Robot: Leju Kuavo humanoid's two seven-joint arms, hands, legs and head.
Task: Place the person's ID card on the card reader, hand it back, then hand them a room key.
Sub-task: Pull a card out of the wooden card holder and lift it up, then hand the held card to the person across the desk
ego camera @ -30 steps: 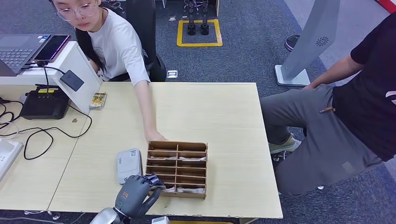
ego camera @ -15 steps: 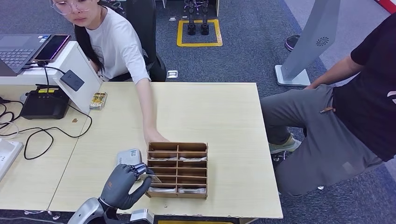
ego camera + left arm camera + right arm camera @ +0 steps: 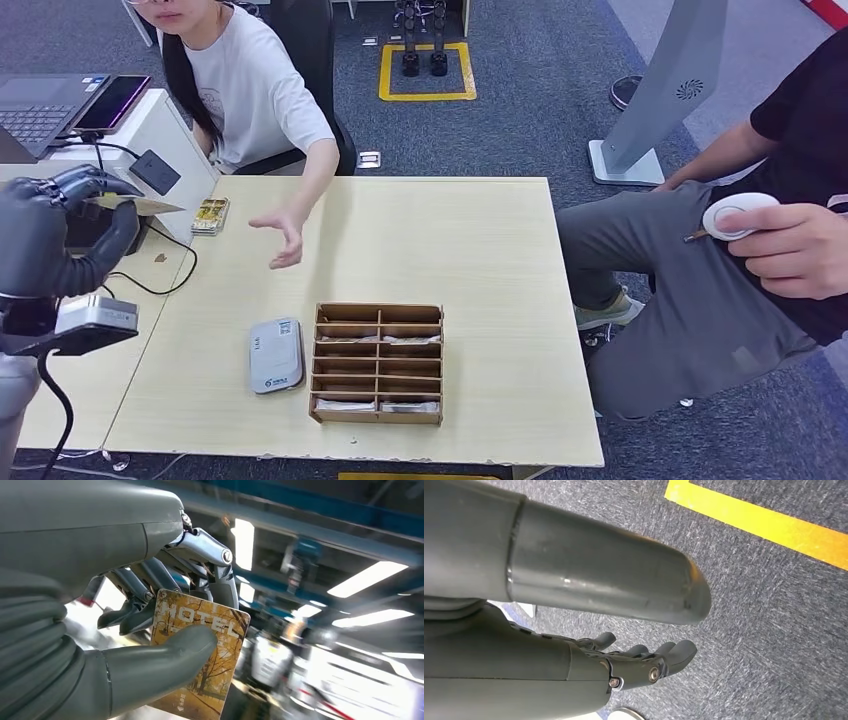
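Observation:
My left hand (image 3: 45, 245) is raised at the far left, above the table's left end, pinching a room key card (image 3: 140, 206) between thumb and fingers. In the left wrist view the room key card (image 3: 200, 655) is orange-brown and printed HOTEL, and the left hand (image 3: 115, 620) grips its edge. A person in a white shirt sits behind the table and holds an open hand (image 3: 284, 236) over it, to the right of the card. The white card reader (image 3: 276, 355) lies flat beside the wooden key box (image 3: 378, 362). My right hand (image 3: 549, 665) hangs over the carpet, holding nothing.
A small gold-patterned item (image 3: 210, 215) lies by a white stand (image 3: 160, 140). A black device (image 3: 95, 225) with cables sits at the left. A second person, seated at the right, holds a white device (image 3: 738, 214). The table (image 3: 480, 250) is bare on its right side.
My left hand rose from the front left corner of the key box to high at the left, carrying the card. The person's hand left the box and now reaches out open.

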